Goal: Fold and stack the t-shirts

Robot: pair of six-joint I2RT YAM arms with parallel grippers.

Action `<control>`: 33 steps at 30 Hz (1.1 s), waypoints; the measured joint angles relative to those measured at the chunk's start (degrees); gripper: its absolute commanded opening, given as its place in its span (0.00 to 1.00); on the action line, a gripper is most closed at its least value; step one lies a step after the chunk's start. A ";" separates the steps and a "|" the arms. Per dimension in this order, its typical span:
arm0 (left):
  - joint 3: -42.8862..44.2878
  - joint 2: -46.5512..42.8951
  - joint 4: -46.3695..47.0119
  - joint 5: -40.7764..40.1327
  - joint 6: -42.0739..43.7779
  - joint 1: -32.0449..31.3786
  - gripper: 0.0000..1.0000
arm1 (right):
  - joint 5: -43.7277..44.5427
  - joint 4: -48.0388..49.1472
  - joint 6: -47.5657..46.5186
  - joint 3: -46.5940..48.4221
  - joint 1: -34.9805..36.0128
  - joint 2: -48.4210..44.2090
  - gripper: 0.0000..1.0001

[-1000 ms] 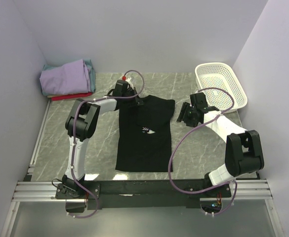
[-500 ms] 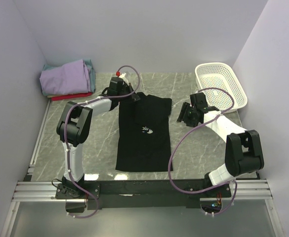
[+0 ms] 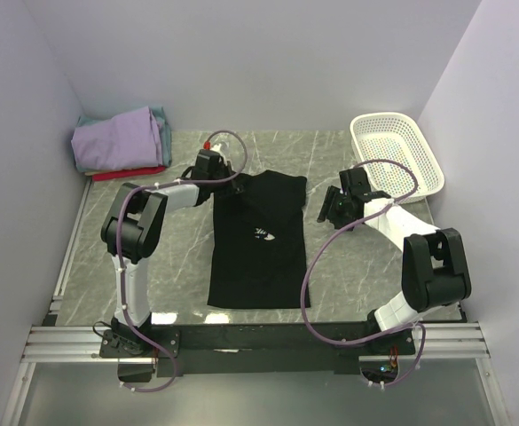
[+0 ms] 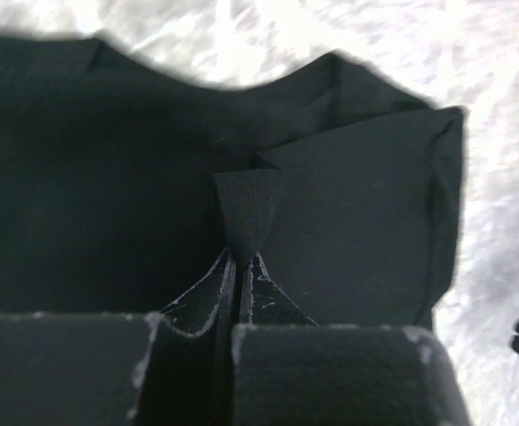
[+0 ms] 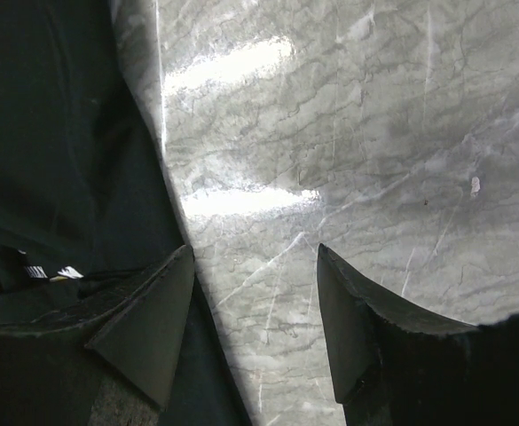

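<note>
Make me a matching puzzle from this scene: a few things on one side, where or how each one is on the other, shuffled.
Things:
1. black t-shirt
2. white mesh basket
3. stack of folded shirts
4. left gripper

Places or states:
A. far left corner
B. clamped shut on a fold of black cloth
C. lying in the centre
D. far right corner

Pairs: 1-C, 2-D, 3-A, 4-B

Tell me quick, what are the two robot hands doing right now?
Left gripper: shut, pinching a fold of the black t-shirt.
Right gripper: open, holding nothing, over the table.
</note>
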 measured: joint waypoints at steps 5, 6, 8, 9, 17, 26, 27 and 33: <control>-1.64 0.00 -0.96 -1.60 -0.63 0.00 0.73 | 0.04 -0.02 -0.02 0.00 0.00 0.00 0.65; -1.79 -0.02 -0.96 -1.79 -0.50 0.02 0.83 | 0.04 -0.02 -0.02 0.00 0.00 0.00 0.65; -1.62 -0.33 -0.48 -1.49 -1.51 0.04 0.99 | 0.02 -0.02 -0.11 0.00 0.00 0.00 0.65; -1.44 -0.79 -0.59 -1.92 -1.07 -0.02 0.99 | 0.04 -0.02 -0.13 0.00 0.00 0.00 0.65; -1.36 -2.47 -3.56 -4.07 -0.52 0.09 0.99 | 0.02 0.07 -0.15 -0.33 0.00 -0.66 0.65; -7.08 -12.15 -4.37 -3.32 -0.81 -0.72 0.99 | -0.02 -0.02 -0.11 -1.92 -0.02 -3.13 0.65; -7.82 -13.09 -4.31 -3.39 -0.90 -1.11 0.98 | -0.02 0.02 -0.09 -2.12 -0.02 -3.45 0.65; -16.20 -17.77 -2.34 -3.63 -2.82 -4.63 0.95 | -0.02 -0.02 0.04 -3.91 -0.02 -6.34 0.66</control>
